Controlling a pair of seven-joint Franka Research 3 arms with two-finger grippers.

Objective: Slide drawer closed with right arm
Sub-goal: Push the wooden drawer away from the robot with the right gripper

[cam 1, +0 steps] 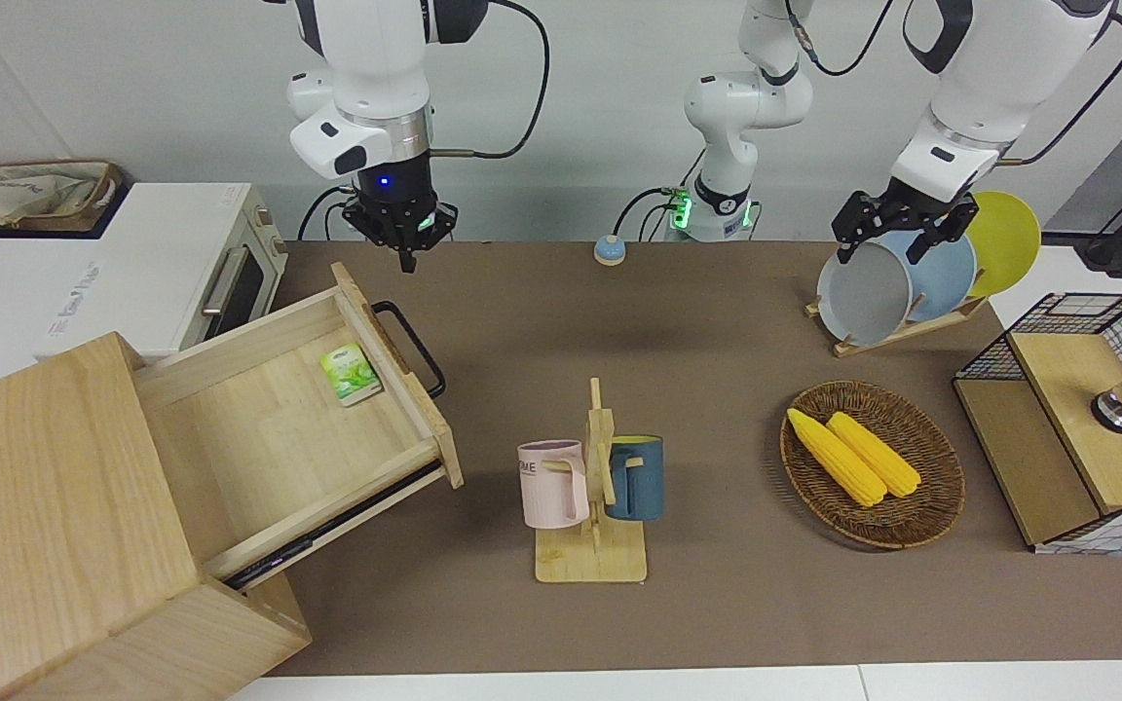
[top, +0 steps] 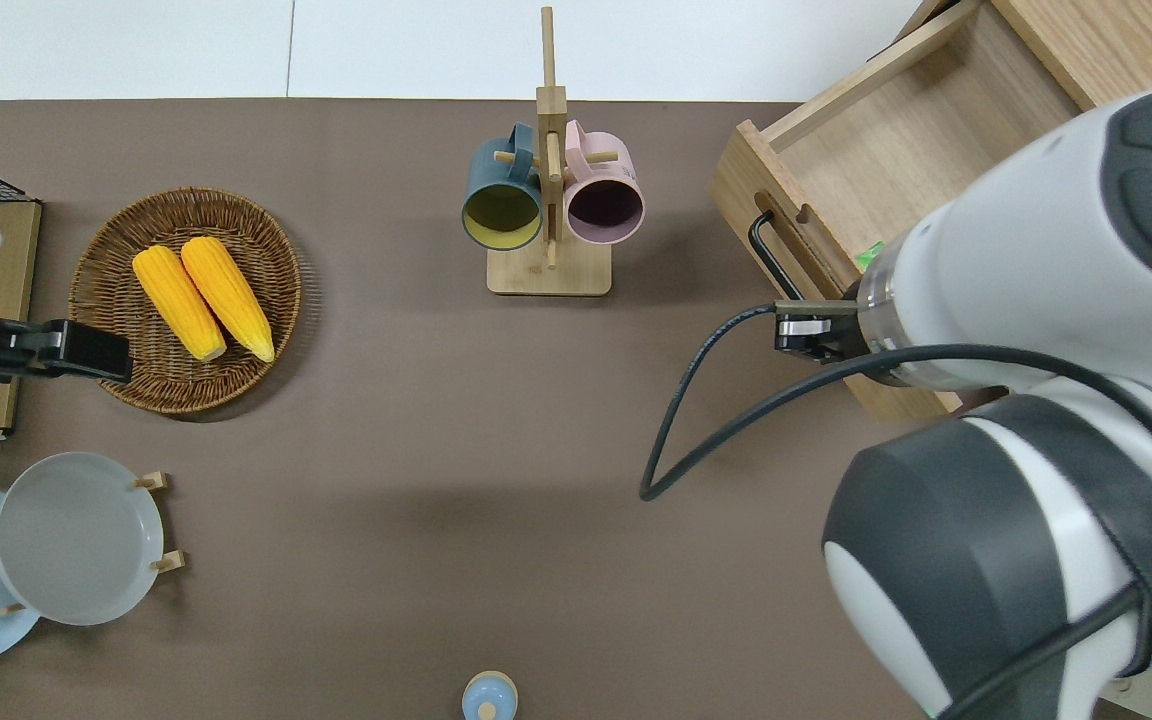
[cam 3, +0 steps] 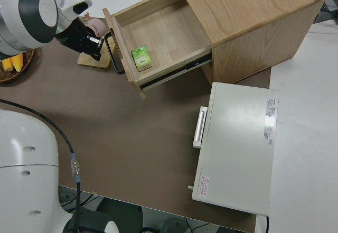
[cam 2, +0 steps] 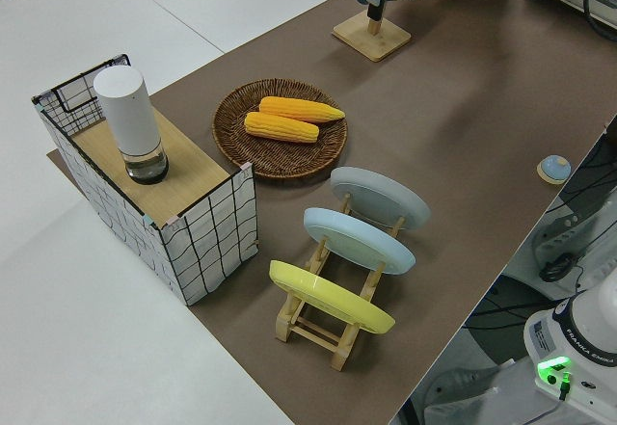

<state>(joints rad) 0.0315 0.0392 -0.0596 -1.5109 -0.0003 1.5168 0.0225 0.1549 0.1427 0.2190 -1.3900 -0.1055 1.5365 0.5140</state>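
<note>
- Right gripper (cam 1: 409,255) hangs in the air with its blue wrist light showing, fingers drawn close together and pointing down, nothing between them.
- Overhead, the right gripper (top: 804,331) sits over bare brown table (top: 416,450) just off the drawer front, beside the black loop handle (top: 762,232) and not touching it.
- Off toward the right arm's end of the table from the gripper, the drawer (cam 1: 298,419) stands pulled well out of the pale-wood cabinet (cam 1: 45,506).
- Inside the drawer, a small green packet (cam 1: 350,373) lies flat against the inner face of the front panel.
- On the side view, the handle (cam 3: 113,58) runs along the drawer front, with the gripper close by it.
- White toaster oven (cam 3: 235,148) sits next to the cabinet, nearer to the robots than the drawer.
- Toward the left arm's end from the gripper stands the mug rack (cam 1: 592,506) with a pink mug (cam 1: 552,484) and a blue mug (cam 1: 635,477).
- Left arm is parked; whether its gripper (cam 1: 902,229) is spread or closed, I cannot tell.
</note>
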